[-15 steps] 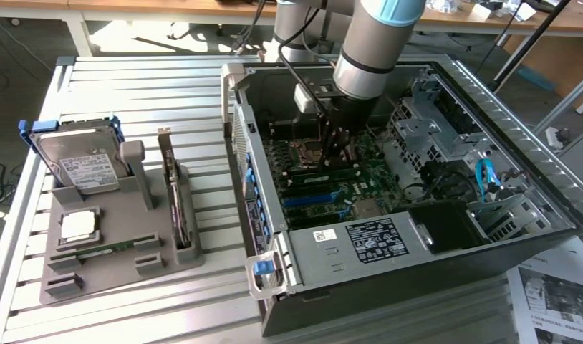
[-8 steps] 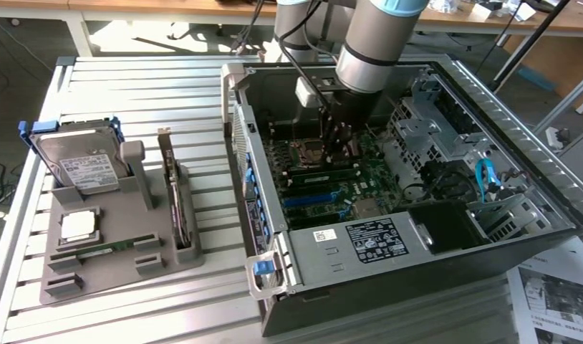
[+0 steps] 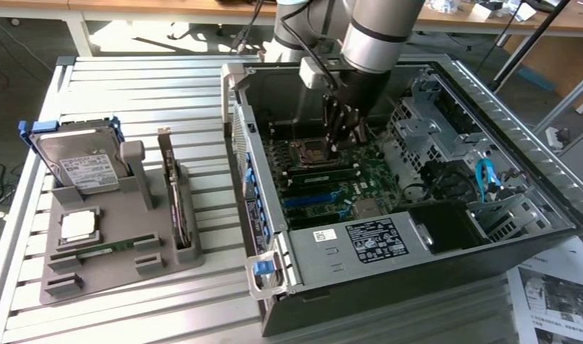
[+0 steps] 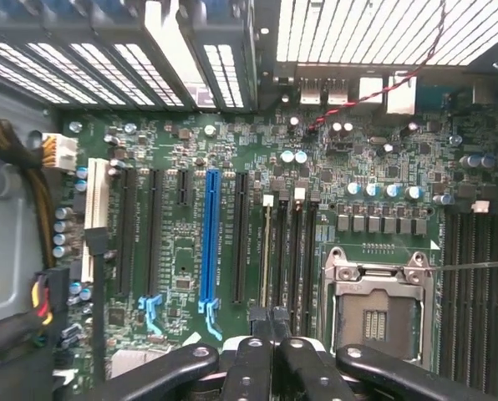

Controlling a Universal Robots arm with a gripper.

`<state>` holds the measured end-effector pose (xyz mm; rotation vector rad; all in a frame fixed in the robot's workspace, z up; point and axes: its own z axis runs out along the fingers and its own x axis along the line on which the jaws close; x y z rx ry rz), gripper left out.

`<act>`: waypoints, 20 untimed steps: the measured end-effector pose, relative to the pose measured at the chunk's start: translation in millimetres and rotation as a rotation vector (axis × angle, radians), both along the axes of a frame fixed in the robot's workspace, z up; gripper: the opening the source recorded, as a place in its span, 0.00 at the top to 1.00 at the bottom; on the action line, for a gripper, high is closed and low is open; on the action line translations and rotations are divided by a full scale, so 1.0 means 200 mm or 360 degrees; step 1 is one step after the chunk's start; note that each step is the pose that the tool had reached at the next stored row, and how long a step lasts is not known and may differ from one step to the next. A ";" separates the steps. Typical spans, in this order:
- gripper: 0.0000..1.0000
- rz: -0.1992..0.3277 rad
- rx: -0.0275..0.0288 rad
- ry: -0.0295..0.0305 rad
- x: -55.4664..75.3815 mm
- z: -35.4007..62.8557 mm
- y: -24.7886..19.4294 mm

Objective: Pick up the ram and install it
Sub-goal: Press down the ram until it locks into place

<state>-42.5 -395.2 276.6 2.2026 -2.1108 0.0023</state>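
The hand (image 3: pixel 344 140) is clenched, empty, over the motherboard (image 4: pixel 232 217) slots; the ram (image 3: pixel 105 249) lies flat well off to the left and in front of it (lengthwise in the tray (image 3: pixel 100 276)).

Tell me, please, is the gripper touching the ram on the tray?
Apart. The exterior view shows the gripper down inside the computer case, while the ram lies on the tray outside it.

ram (image 3: pixel 107 249): long narrow green board stick, small dark chips along it. Lies lengthwise in low slot of grey holder tray (image 3: pixel 119 276), outside PC case (image 3: pixel 368 287), roughly 8 o'clock from it in exterior view. Sits just at 6 o'clock of silver processor chip (image 3: pixel 79 225). Nothing gripping it.
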 end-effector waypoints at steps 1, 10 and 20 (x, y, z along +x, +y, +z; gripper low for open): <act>0.89 0.0000 -0.00011 0.00001 0.00 0.017 0.000; 0.89 0.0000 -0.00091 -0.00002 0.00 0.111 0.000; 0.89 0.0000 -0.00095 0.00000 0.00 0.112 0.000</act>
